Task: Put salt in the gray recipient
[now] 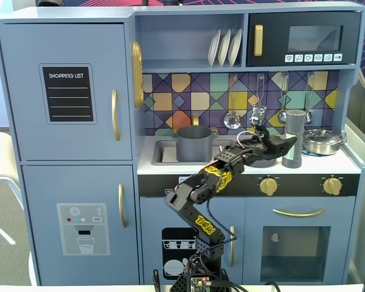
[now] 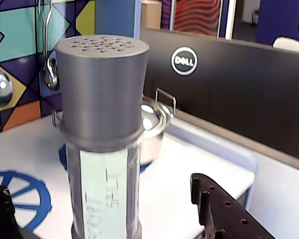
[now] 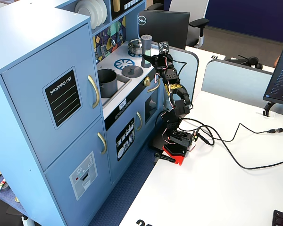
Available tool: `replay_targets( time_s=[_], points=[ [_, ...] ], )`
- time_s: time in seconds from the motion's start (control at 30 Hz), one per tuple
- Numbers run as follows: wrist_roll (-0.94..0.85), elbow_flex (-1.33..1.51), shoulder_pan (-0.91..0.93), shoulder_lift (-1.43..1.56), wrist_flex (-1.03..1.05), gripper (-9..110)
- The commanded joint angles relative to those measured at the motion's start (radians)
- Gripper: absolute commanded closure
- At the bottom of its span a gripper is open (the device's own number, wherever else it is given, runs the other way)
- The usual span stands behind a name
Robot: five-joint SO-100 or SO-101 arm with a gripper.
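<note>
Right up close, the salt shaker (image 2: 102, 144) fills the left half of the wrist view, standing upright, its perforated gray top lighter than the body and its pale green label facing us (lettering running sideways). The black fingers (image 2: 220, 211) sit low on either side of it, spread apart, not touching. Just behind it sits a shiny silver pan (image 2: 153, 130) on the white countertop (image 2: 189, 159). A Dell monitor (image 2: 229, 94) stands further back.

White countertop (image 1: 219, 165) of the toy kitchen: gray recipient (image 1: 193, 143) at nine o'clock in the sink, salt (image 1: 293, 139) upright at three, silver pan (image 1: 322, 142) beyond it.
</note>
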Motion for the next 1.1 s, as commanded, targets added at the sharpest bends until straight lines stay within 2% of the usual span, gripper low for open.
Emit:
replay_targets(
  time_s=[0.0, 0.37, 1.07],
  points=[
    [-0.008, -0.015, -0.018, -0.071, -0.121, 49],
    [0.002, -0.141, -0.043, -0.321, -0.270, 49],
    [-0.034, -0.503, -0.061, -0.627, -0.305, 55]
  ],
)
